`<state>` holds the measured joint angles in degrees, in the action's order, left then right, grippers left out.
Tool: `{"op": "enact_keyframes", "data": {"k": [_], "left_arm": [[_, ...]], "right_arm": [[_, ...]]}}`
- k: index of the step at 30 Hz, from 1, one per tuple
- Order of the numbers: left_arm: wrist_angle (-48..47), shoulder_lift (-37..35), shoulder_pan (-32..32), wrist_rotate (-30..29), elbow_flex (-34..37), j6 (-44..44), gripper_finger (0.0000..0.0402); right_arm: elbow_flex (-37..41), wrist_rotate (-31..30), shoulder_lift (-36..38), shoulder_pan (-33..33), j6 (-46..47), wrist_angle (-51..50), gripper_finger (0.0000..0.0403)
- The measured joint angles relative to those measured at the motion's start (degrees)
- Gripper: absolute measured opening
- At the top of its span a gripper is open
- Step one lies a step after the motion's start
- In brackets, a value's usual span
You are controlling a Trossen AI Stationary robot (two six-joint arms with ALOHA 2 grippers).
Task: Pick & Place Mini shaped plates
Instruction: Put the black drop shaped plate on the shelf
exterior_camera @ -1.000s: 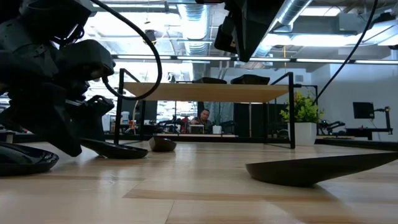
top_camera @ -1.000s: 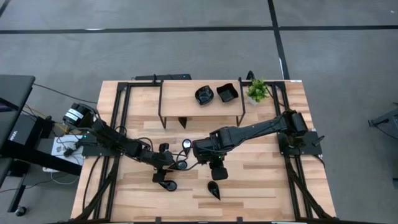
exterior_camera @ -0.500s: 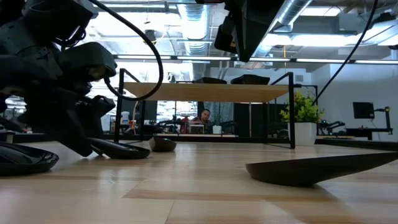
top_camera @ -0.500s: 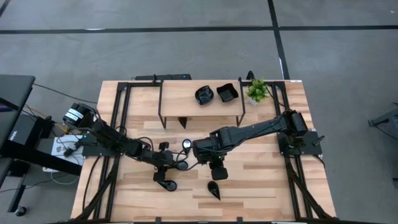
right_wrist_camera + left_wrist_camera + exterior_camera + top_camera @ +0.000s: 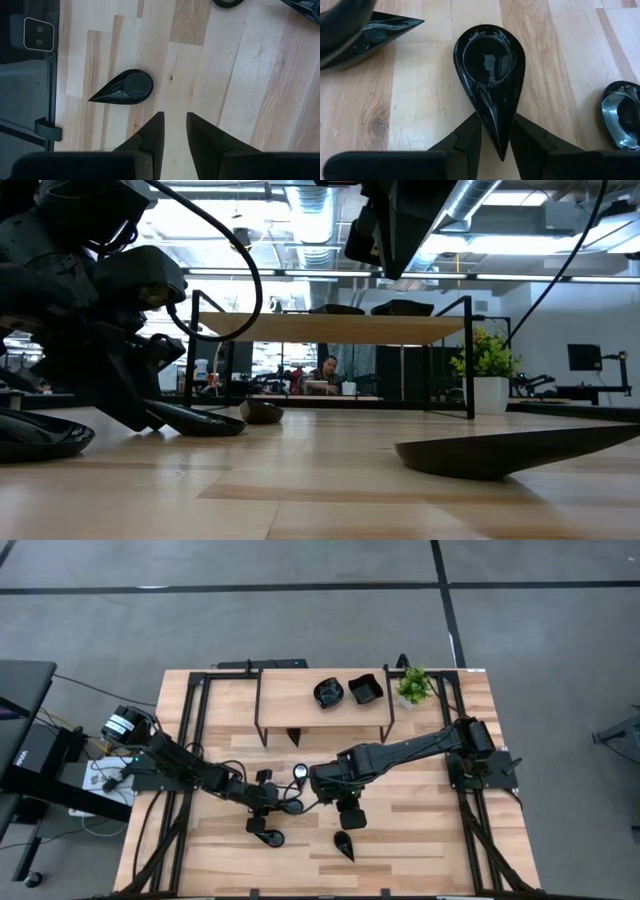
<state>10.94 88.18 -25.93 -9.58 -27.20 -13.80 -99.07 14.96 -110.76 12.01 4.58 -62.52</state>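
While two dishes [image 5: 346, 691] already sit on the raised shelf [image 5: 290, 695], several plates remain on the table [image 5: 430, 820], so the task looks only partly done. The left gripper [image 5: 495, 131] stands part open around the pointed tip of a teardrop plate [image 5: 489, 75] lying on the wood near the table's middle, its long axis running straight away from the fingers, round end outermost. The right gripper [image 5: 174, 125] hovers empty, fingers narrowly parted, above another teardrop plate [image 5: 124, 87].

Wooden table [image 5: 420, 820], raised shelf [image 5: 300, 692], potted plant [image 5: 413, 686], perhaps a seated person [image 5: 326, 370]
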Motion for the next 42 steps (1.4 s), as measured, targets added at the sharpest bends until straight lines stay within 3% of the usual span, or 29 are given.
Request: {"op": "enact_keyframes", "data": {"k": [15,33,42], "left_arm": [[0.50,0.00,-0.02,0.20,0.00,-0.02,0.0091],[0.58,-0.12,-0.02,0.13,0.00,0.00,0.0032],[0.24,-4.82,-0.02,-0.04,0.00,4.49,0.0007]], "right_arm": [[0.00,0.00,0.00,0.00,0.00,0.00,0.0077],[0.00,0.00,0.00,0.01,0.00,-0.04,0.0077],[0.00,0.02,0.00,0.00,0.00,-0.26,0.0077]]}}
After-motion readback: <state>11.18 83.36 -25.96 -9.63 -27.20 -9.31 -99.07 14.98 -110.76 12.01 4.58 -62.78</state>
